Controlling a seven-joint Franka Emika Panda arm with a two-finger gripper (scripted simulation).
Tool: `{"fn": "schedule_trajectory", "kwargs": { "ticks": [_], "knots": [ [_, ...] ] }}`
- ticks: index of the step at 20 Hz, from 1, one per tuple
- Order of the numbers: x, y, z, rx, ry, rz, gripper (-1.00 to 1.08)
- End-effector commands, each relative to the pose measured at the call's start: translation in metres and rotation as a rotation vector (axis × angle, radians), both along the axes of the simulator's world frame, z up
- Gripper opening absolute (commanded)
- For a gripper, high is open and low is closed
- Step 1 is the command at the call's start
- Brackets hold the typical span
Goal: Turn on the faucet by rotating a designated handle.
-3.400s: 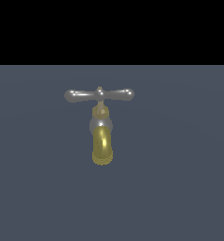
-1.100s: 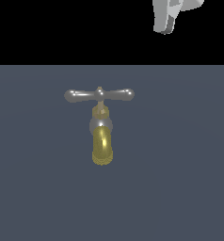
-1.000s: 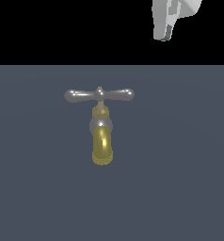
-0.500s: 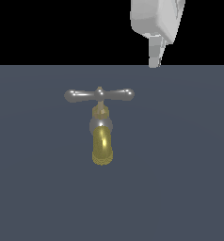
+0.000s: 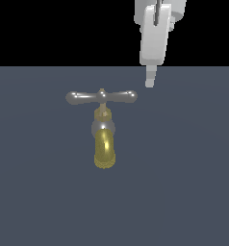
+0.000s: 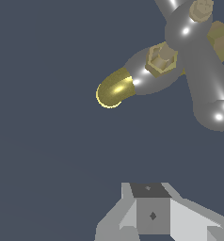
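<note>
1. Yellow-gold curved spout of the faucet (image 5: 105, 153), nearest, standing alone on a dark slate surface (image 5: 184, 192), mouth facing the exterior view

2. Silver-grey collar and brass neck above the spout

3. Grey metal handle (image 5: 101, 97), a level crossbar with bulbed ends, on top of the neck

4. White gripper (image 5: 149, 81), beyond the handle's bulb on the exterior view's right, apart from it, holding nothing; jaw spacing cannot be told
</note>
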State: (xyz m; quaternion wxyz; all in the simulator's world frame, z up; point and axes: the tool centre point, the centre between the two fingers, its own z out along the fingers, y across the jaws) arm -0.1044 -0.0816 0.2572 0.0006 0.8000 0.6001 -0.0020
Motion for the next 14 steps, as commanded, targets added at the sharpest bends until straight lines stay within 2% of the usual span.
{"fn": "schedule_trajectory", "kwargs": {
  "ticks": [1,14],
  "knots": [
    [0.008,0.002,-0.010,-0.001,-0.001,0.056,-1.00],
    [0.038,0.016,-0.049,0.002,-0.002,0.288,-1.00]
  ]
}}
